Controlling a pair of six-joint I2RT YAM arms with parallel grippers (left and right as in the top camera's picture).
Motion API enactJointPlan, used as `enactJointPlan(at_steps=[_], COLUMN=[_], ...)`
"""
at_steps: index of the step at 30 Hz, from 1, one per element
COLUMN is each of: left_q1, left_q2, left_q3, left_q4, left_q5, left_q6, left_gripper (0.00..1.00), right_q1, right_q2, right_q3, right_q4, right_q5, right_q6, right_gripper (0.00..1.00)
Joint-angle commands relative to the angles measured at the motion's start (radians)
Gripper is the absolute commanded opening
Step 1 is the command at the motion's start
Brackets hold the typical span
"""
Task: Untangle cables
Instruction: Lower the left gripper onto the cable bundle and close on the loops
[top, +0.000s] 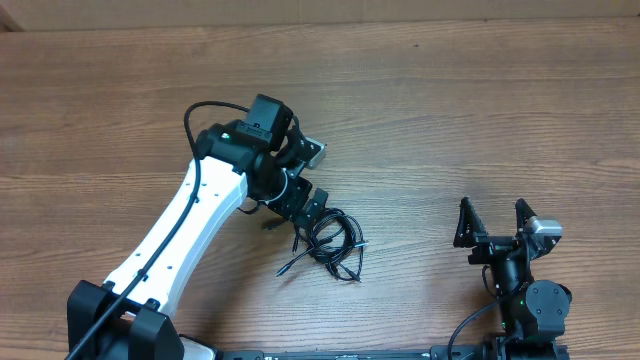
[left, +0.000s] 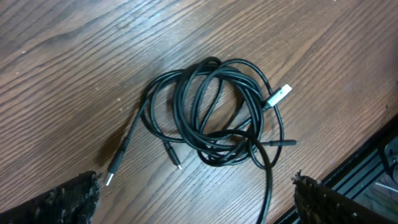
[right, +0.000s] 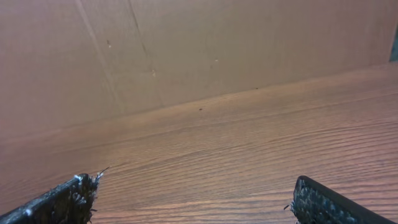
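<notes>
The wooden tabletop (top: 480, 120) carries little besides the two arms. The white left arm (top: 190, 225) reaches out toward the middle, and the right fingers (top: 465, 225) stand spread and empty near the front edge, well apart from the work. The cables (left: 211, 112) lie on the wood as one loose bundle of overlapping black loops, just beside the tip of the left arm. The likely trouble is in how tightly the loops are stacked. If the fingers close on the thick of the bundle they would probably pinch several strands at once, and a pull would then drag or tighten the whole knot rather than free one cord (all the more so with nothing holding the other side down). In the left wrist view the left fingers (left: 62, 202) are spread wide and hold nothing. The bundle sits ahead of them and roughly between them, and one strand runs down out of the frame through the gap. I cannot tell from the overhead view whether anything touches yet. A silver-tipped plug (left: 280, 94) pokes out on the bundle's right. A long plug end (left: 112, 174) trails near the left finger, and a small tip (left: 176, 163) lies just below the loops.
</notes>
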Motion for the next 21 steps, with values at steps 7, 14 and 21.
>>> enactJointPlan(at_steps=[7, 14, 21], left_q1=[-0.03, -0.034, -0.034], left_q2=[0.042, 0.143, 0.156], left_q3=[-0.041, -0.046, -0.047], left_q4=[0.007, 0.019, 0.056], left_q5=[0.015, 0.018, 0.014], left_q6=[0.018, 0.005, -0.049], left_gripper=[1.0, 1.0, 1.0], right_q1=[-0.003, -0.003, -0.003], right_q2=[0.0, 0.0, 0.0], right_q3=[-0.008, -0.008, -0.008], right_q4=[0.006, 0.006, 0.006], right_q5=[0.013, 0.013, 0.013], right_q6=[-0.004, -0.004, -0.004], right_gripper=[1.0, 1.0, 1.0])
